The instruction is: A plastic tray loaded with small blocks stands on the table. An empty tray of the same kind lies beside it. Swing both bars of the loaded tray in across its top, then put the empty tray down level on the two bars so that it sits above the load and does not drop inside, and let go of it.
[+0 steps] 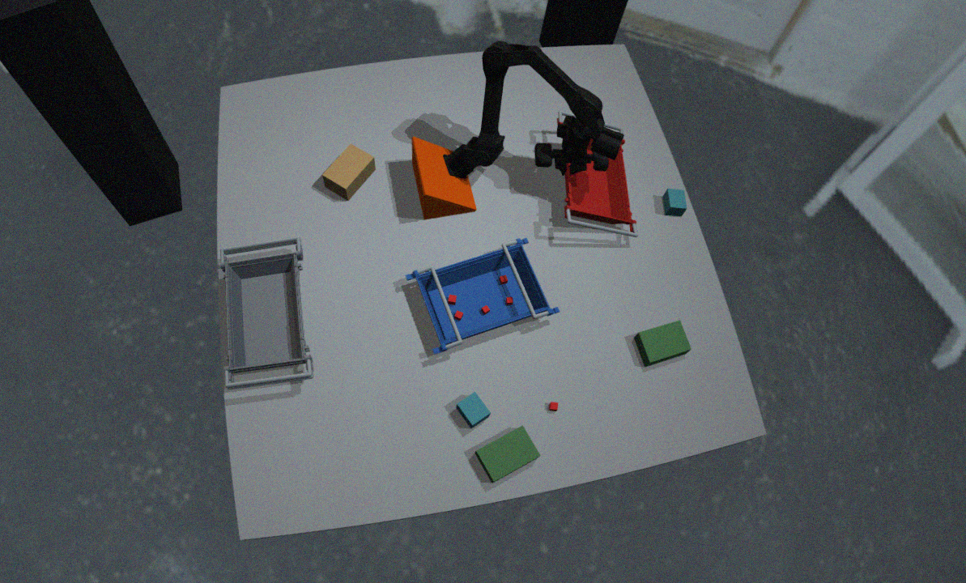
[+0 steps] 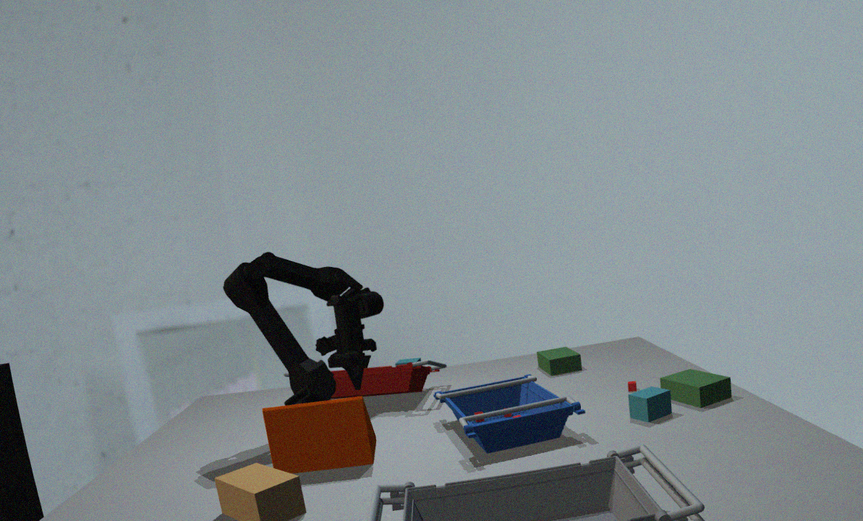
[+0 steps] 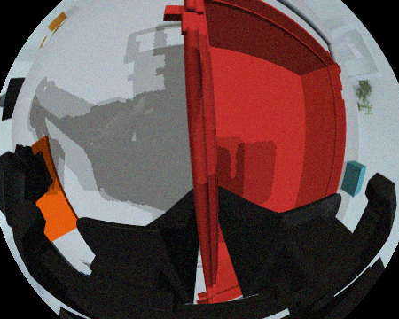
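2 green blocks [image 1: 508, 453] [image 2: 695, 387], gray tray [image 1: 264, 312] [image 2: 518, 496], tan block [image 1: 349, 172] [image 2: 259, 492], orange wedge [image 1: 439, 185] [image 2: 320, 434]
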`<action>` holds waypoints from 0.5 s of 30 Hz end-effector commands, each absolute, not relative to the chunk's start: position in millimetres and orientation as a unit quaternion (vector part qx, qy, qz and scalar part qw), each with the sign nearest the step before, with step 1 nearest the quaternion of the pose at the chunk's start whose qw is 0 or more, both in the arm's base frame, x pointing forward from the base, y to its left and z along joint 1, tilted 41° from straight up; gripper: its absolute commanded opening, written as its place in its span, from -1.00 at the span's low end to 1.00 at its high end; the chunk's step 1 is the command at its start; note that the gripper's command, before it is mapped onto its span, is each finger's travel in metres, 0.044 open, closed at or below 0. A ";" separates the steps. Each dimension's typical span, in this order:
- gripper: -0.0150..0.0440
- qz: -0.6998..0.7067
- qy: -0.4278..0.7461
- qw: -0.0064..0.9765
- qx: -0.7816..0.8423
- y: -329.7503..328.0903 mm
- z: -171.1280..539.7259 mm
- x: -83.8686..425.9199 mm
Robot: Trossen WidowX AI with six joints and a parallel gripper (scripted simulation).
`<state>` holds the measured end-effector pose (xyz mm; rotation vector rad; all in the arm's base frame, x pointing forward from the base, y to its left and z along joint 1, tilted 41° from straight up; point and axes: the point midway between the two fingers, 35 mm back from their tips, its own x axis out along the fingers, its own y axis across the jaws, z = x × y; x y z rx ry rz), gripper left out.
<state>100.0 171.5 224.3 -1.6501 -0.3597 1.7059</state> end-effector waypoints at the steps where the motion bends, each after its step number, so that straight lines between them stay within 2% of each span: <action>1: -0.49 0.662 -0.133 0.363 -0.642 158.2 236.5 97.8; 15: -0.49 0.662 -0.134 0.365 -0.641 145.3 251.9 92.3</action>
